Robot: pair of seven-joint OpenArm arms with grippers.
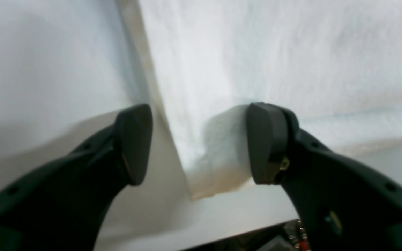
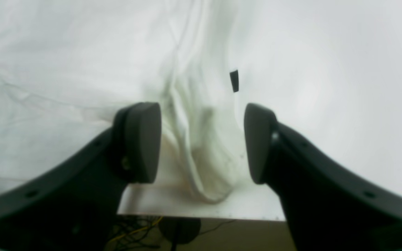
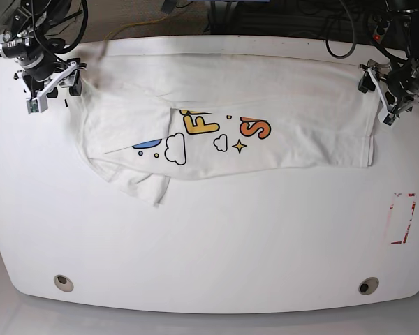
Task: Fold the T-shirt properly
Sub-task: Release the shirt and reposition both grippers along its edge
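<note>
1. The right gripper (image 3: 50,87), at the table's (image 3: 209,244) far left edge, has its jaws spread around a bunched corner of the T-shirt (image 3: 265,105).
2. The T-shirt lies spread across the table's far half.
3. The left gripper (image 3: 390,94) gapes over its right corner.

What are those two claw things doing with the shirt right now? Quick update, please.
Left pincer open, straddling a T-shirt corner. Right pincer open over bunched cloth at the other end. Shirt partly folded on the table. Nothing in the way.
</note>
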